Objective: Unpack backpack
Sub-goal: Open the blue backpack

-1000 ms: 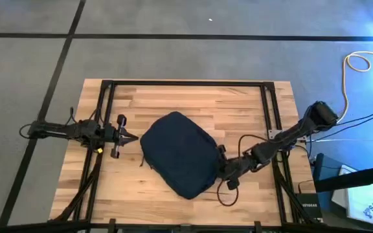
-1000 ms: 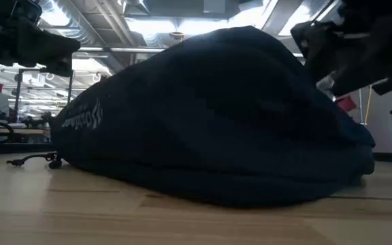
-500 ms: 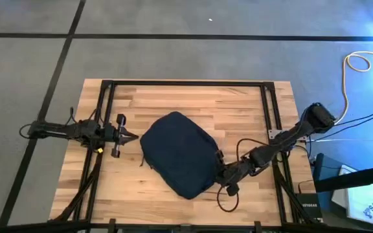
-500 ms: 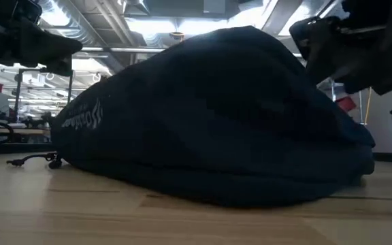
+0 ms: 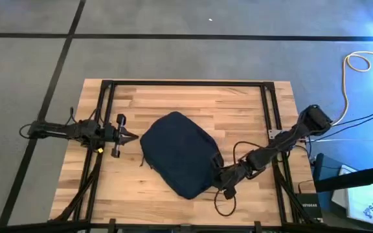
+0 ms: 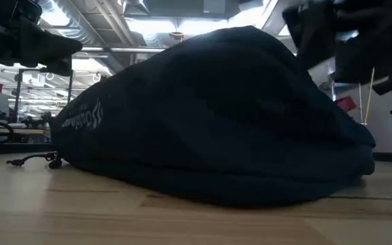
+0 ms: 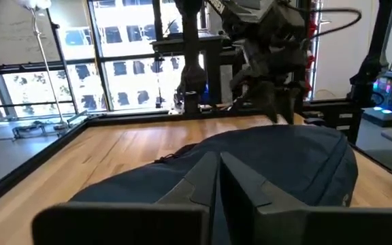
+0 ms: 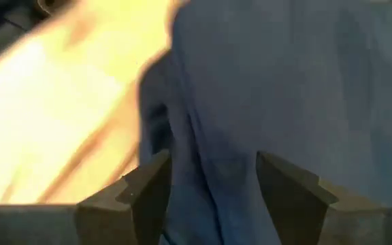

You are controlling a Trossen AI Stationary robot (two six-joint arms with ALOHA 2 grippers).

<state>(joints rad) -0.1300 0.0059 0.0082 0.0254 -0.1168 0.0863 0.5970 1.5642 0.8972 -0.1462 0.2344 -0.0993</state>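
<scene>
The right gripper is at the backpack's edge, on the side toward the right arm and close to the front of the table. In the right wrist view its two fingers are spread apart, with a fold of the dark blue fabric between them; I cannot tell if they already press on it. The left gripper waits just beside the opposite side of the bag, not touching it, and its fingers are pressed together into a point. The backpack lies flat in the middle of the wooden table, rounded and bulging in the low view. It looks closed, so what is inside cannot be seen
</scene>
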